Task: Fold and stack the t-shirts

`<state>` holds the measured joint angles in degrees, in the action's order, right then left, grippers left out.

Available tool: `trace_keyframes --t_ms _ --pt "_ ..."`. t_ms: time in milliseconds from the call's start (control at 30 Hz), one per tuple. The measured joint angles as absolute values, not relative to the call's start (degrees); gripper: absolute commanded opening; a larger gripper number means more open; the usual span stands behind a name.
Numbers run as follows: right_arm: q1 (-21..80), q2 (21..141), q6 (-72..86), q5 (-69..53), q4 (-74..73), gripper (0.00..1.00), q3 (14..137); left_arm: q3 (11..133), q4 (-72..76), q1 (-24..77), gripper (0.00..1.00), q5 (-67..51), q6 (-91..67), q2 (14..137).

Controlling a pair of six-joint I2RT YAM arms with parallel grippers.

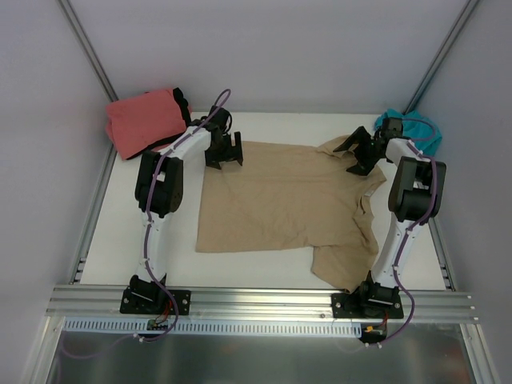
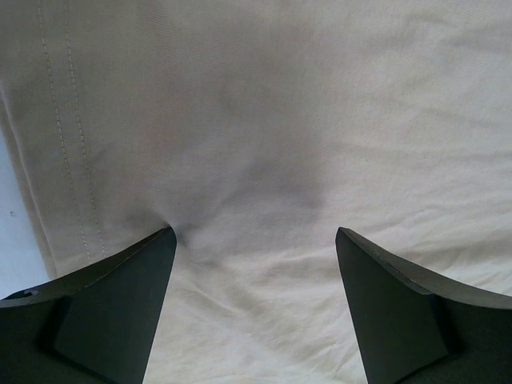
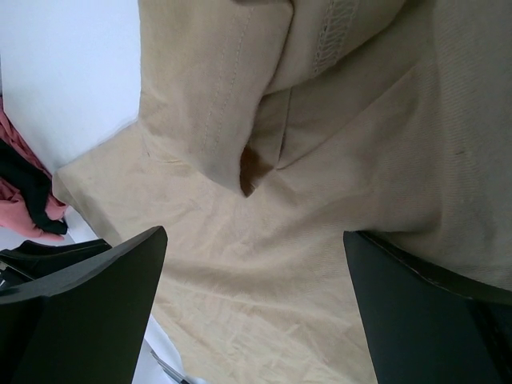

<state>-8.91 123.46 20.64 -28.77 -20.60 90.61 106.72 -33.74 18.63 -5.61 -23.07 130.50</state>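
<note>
The tan t-shirt (image 1: 280, 200) lies spread on the white table, one part hanging toward the near right. My left gripper (image 1: 225, 154) is open over its far left corner; in the left wrist view the tan cloth (image 2: 264, 144) fills the frame, a stitched hem at the left, and the left fingertip (image 2: 156, 252) presses into the cloth. My right gripper (image 1: 358, 154) is open above the far right part; the right wrist view shows a folded sleeve (image 3: 232, 104) and the tan body (image 3: 264, 264) below my gripper (image 3: 254, 240). Both grippers are empty.
A coral-pink shirt (image 1: 144, 120) with a black one (image 1: 182, 102) tucked behind it lies at the far left corner. A teal shirt (image 1: 416, 130) is bunched at the far right corner. Grey walls enclose the table; a metal rail (image 1: 256, 302) runs along the near edge.
</note>
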Motion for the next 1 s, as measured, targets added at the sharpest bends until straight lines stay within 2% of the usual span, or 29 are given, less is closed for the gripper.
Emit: trace_keyframes --t_ms 667,1000 --pt "-8.9 127.2 22.3 -29.3 -21.3 0.99 96.6 106.8 -33.7 16.8 0.86 -5.0 -22.7 130.1" --pt "-8.9 123.9 24.6 -30.6 -21.6 0.99 96.9 106.7 -24.1 12.0 0.87 -3.8 -21.1 118.8"
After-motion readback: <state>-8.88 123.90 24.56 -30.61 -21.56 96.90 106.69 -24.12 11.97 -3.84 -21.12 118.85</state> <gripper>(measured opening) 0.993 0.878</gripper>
